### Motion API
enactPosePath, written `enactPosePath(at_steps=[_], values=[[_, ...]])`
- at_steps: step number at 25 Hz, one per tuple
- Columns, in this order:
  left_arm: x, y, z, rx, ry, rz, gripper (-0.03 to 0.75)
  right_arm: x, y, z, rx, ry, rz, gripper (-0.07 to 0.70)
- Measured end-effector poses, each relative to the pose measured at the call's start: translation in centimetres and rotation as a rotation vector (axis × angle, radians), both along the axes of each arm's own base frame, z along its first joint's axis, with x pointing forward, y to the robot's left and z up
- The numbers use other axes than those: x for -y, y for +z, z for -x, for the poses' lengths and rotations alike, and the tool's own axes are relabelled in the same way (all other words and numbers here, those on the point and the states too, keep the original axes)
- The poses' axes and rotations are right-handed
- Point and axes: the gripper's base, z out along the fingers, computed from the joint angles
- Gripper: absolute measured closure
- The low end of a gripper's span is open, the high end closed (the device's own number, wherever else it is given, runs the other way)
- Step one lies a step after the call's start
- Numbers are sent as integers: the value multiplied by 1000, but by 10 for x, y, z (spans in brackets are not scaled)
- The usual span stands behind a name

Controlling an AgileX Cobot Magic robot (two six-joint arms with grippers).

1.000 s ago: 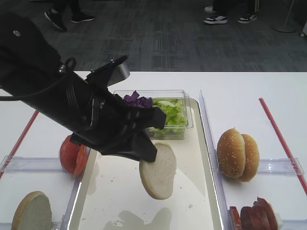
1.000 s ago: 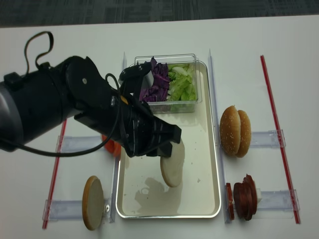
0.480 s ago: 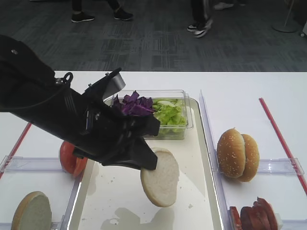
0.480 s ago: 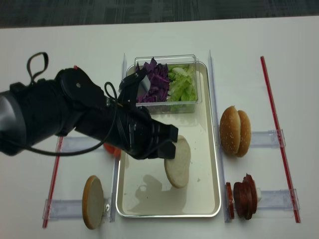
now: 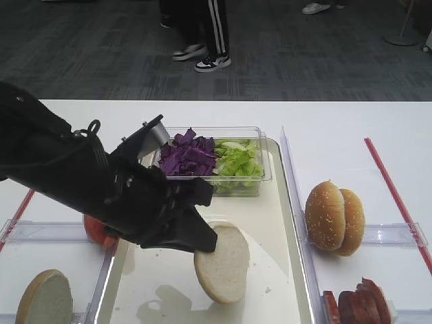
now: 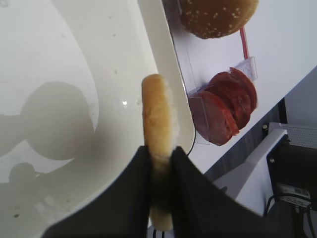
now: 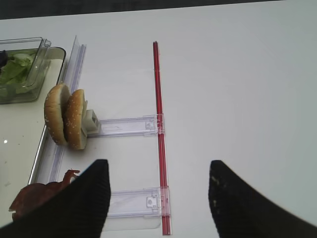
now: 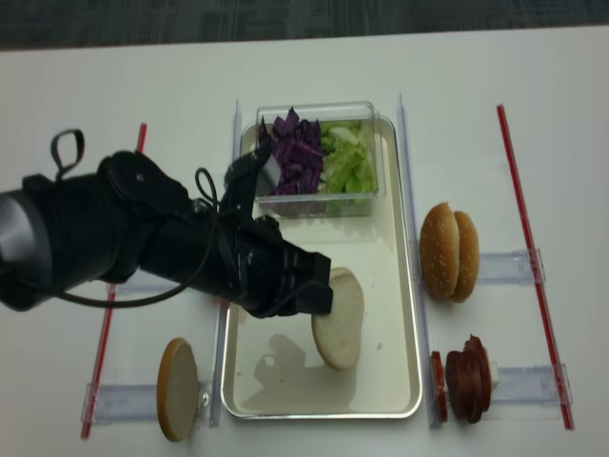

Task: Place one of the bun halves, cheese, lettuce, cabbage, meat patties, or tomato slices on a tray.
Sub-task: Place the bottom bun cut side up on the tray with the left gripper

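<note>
**Left claw holding a bun half over the tray**

The left claw (image 6: 159,163) was clamped on the edge of a pale bun half (image 5: 222,264), its two dark fingers (image 6: 130,188) pressed flat against either face. The bun half stuck out beyond the fingertips, tilted on edge, low over the middle of the cream-white tray (image 8: 390,286); its lower rim hung a little way clear of the tray floor. At the far end of the tray stood a clear tub (image 8: 373,195) with purple cabbage (image 8: 293,164) on its left and green lettuce (image 8: 345,164) on its right.

On the white table (image 5: 337,128), tomato slices (image 5: 94,231) peeked out from behind the left arm. Right of the tray stood a sesame-seeded bun (image 5: 334,217) and, nearer the camera, meat patties (image 8: 468,375). The right claw (image 7: 158,198) hung above the table, its fingers apart and holding nothing.
</note>
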Motion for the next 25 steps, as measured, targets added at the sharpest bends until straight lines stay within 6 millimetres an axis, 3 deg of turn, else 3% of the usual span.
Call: enactPosePath(at_steps=[3, 11, 25], values=[[0, -12, -6, -38, -1, 4, 647, 0, 0, 0, 0, 0, 0, 169], [2, -22, -14, -34, 2, 60, 648, 0, 0, 0, 0, -1, -2, 169], [-9, -53, -23, -147, 77, 52, 648, 0, 0, 0, -4, 0, 0, 169]])
